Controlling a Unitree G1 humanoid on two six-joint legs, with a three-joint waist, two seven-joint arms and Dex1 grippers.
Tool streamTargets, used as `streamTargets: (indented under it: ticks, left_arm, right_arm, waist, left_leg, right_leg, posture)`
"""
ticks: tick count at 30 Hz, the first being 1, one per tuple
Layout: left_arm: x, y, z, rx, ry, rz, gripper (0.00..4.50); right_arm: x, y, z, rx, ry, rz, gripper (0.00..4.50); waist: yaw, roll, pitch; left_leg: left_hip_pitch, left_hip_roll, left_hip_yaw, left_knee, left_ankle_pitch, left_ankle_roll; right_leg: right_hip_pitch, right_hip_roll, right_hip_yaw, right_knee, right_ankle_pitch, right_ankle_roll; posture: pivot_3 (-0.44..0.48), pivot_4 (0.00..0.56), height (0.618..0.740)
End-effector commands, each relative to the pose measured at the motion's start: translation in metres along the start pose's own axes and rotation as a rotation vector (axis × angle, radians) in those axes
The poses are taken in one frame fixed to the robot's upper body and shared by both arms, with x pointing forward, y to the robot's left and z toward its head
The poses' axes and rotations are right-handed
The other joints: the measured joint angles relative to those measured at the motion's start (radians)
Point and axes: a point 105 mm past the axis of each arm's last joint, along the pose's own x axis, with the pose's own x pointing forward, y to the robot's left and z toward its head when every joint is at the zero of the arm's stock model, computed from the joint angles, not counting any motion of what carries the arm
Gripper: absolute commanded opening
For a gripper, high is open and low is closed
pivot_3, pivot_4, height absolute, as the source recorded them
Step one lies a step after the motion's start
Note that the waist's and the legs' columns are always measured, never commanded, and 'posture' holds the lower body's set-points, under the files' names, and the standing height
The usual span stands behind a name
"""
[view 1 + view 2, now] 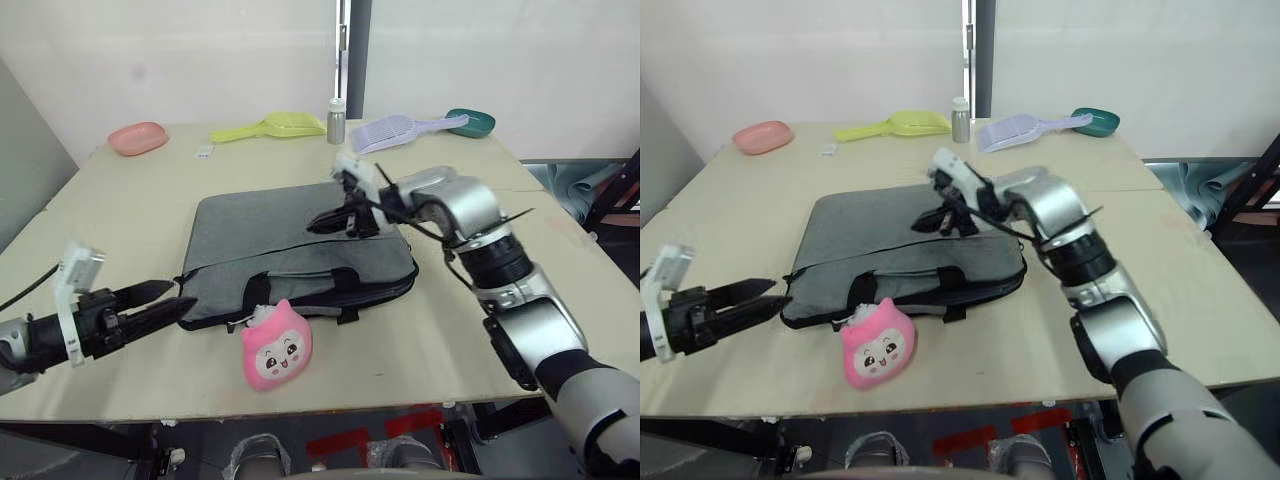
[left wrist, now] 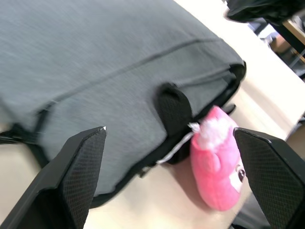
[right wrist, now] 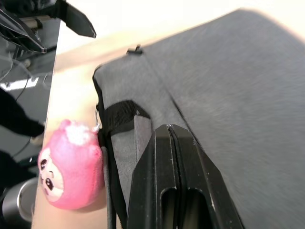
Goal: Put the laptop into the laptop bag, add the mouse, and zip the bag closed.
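Grey woven-fabric laptop bag (image 1: 290, 255) lies flat, zipped.
Beside its black strap handles: fluffy pink plush toy (image 1: 276, 347). Left gripper (image 1: 165, 299) spread apart; right gripper (image 1: 335, 222) pressed together above bag.

Beige table (image 1: 130, 210) carries grey laptop bag (image 1: 270, 245), pink plush toy (image 1: 276, 346), scoops, pink dish (image 1: 137, 137), possibly metal bottle (image 1: 336, 122).

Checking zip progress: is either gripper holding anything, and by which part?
Left gripper is open beside the bag, holding nothing. Right gripper is shut over the bag's top; whether it pinches anything can't be told.
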Motion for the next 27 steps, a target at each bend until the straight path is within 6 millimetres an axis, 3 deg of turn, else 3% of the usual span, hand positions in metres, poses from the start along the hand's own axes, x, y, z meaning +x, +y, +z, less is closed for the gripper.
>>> streamTargets:
  ticks: [1, 2, 3, 9, 12, 15, 18, 22, 27]
  left_arm:
    - [-0.02, 0.021, 0.014, 0.048, -0.029, 0.077, 4.47]
    - [-0.026, 0.032, 0.013, 0.049, -0.015, 0.119, 4.47]
    - [-0.03, 0.038, 0.012, 0.043, -0.009, 0.14, 4.5]
    - [-0.035, 0.056, 0.006, 0.028, 0.052, 0.165, 4.5]
    - [-0.024, 0.056, 0.0, 0.025, 0.093, 0.135, 4.5]
    - [-0.006, 0.061, -0.007, 0.022, 0.132, 0.14, 4.5]
    - [0.009, 0.064, -0.017, -0.039, 0.155, 0.128, 4.5]
    - [0.021, 0.069, -0.027, -0.101, 0.166, 0.122, 4.5]
    - [0.045, 0.067, -0.031, -0.182, 0.128, 0.089, 4.5]
  right_arm:
    - [-0.045, -0.007, 0.006, -0.031, -0.085, -0.126, 0.0]
    - [-0.062, -0.012, -0.003, -0.001, -0.081, -0.186, 0.0]
    - [-0.074, -0.014, -0.01, 0.022, -0.079, -0.225, 0.52]
    - [-0.134, -0.024, -0.05, 0.179, -0.089, -0.447, 2.49]
    - [-0.145, -0.027, -0.076, 0.273, -0.083, -0.512, 3.58]
    - [-0.144, -0.036, -0.107, 0.414, -0.079, -0.555, 4.48]
    - [-0.138, -0.046, -0.126, 0.544, -0.092, -0.572, 4.48]
    - [-0.13, -0.054, -0.125, 0.597, -0.122, -0.551, 4.48]
    - [-0.113, -0.059, -0.148, 0.652, -0.062, -0.535, 4.48]
  waist:
    - [0.007, -0.001, 0.0]
    - [0.013, -0.002, 0.0]
    - [0.019, -0.002, 0.0]
    - [0.033, -0.003, 0.001]
    - [0.031, -0.003, 0.001]
    - [0.029, -0.003, 0.001]
    - [0.025, -0.003, 0.001]
    - [0.022, -0.003, 0.001]
    - [0.031, -0.004, 0.0]
  left_leg:
    - [0.0, 0.0, 0.0, 0.0, 0.0, 0.0]
    - [0.0, 0.0, 0.0, 0.001, 0.0, 0.0]
    - [0.001, 0.0, 0.0, 0.001, 0.0, 0.0]
    - [0.002, 0.0, 0.0, 0.001, 0.0, 0.001]
    - [0.006, 0.0, 0.001, 0.003, 0.0, 0.001]
    - [0.007, 0.0, 0.001, 0.005, 0.0, 0.001]
    - [0.007, 0.0, 0.001, 0.008, 0.0, 0.001]
    - [0.007, 0.0, 0.001, 0.01, 0.0, 0.002]
    - [0.006, 0.0, 0.001, 0.01, 0.001, 0.002]
  right_leg:
    - [0.001, 0.0, 0.0, 0.0, 0.0, 0.0]
    - [0.001, 0.0, 0.0, -0.001, 0.0, 0.0]
    - [0.002, 0.0, 0.0, -0.001, 0.001, 0.001]
    - [0.003, 0.0, 0.001, -0.001, 0.002, 0.001]
    - [0.005, 0.0, 0.002, 0.0, 0.002, 0.001]
    - [0.007, 0.0, 0.003, 0.002, 0.002, 0.001]
    - [0.006, -0.001, 0.003, 0.006, 0.002, 0.0]
    - [0.006, -0.001, 0.004, 0.007, 0.003, 0.0]
    - [0.006, -0.001, 0.003, 0.007, 0.003, 0.0]
  posture:
    - [0.0, 0.15, 0.74]
    - [0.0, 0.15, 0.74]
    - [0.0, 0.15, 0.74]
    - [0.0, 0.15, 0.74]
    - [0.0, 0.15, 0.74]
    - [0.0, 0.15, 0.74]
    - [0.0, 0.15, 0.74]
    - [0.0, 0.15, 0.74]
    - [0.0, 0.15, 0.74]
